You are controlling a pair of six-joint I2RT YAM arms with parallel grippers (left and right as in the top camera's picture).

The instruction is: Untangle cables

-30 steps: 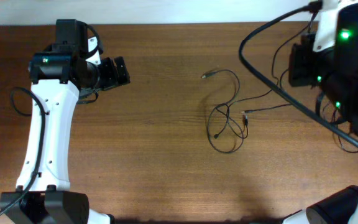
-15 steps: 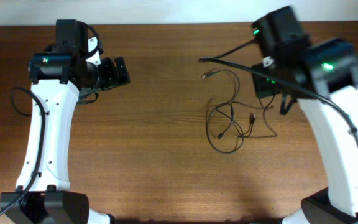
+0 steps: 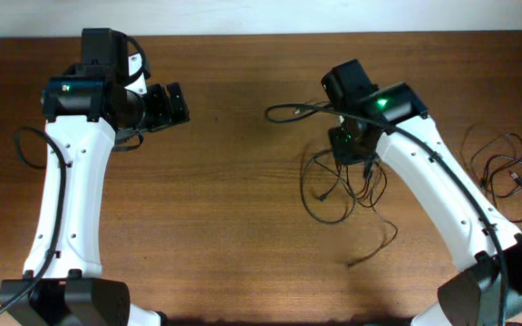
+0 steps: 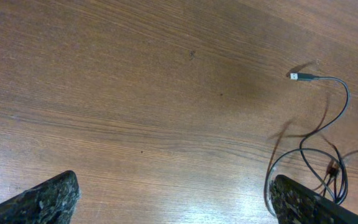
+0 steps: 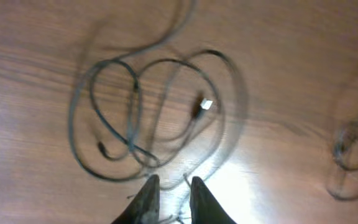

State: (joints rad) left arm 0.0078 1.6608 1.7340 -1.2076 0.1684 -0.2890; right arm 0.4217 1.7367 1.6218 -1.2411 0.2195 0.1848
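The tangled cables (image 3: pixel 333 186) lie as thin black loops on the wooden table right of centre. My right gripper (image 3: pixel 350 149) hovers over their far edge. In the right wrist view the loops (image 5: pixel 154 112) and a silver-tipped plug (image 5: pixel 206 104) lie just ahead of my right gripper (image 5: pixel 171 193), whose jaws stand a narrow gap apart with a thin strand between them; the picture is blurred. One strand trails toward the front (image 3: pixel 374 244). My left gripper (image 3: pixel 178 102) is far to the left, open and empty (image 4: pixel 179 208), with the tangle (image 4: pixel 316 168) and a silver plug (image 4: pixel 296 76) at its view's right.
A second loose bundle of thin black cable (image 3: pixel 506 172) lies near the table's right edge, also blurred in the right wrist view (image 5: pixel 356 149). The right arm's thick black cable (image 3: pixel 288 112) arches over the table beyond the tangle.
My right arm has swung from the right edge leftward over the tangle. The strand that stretched rightward now trails toward the front. The bundle at the right has come into view.
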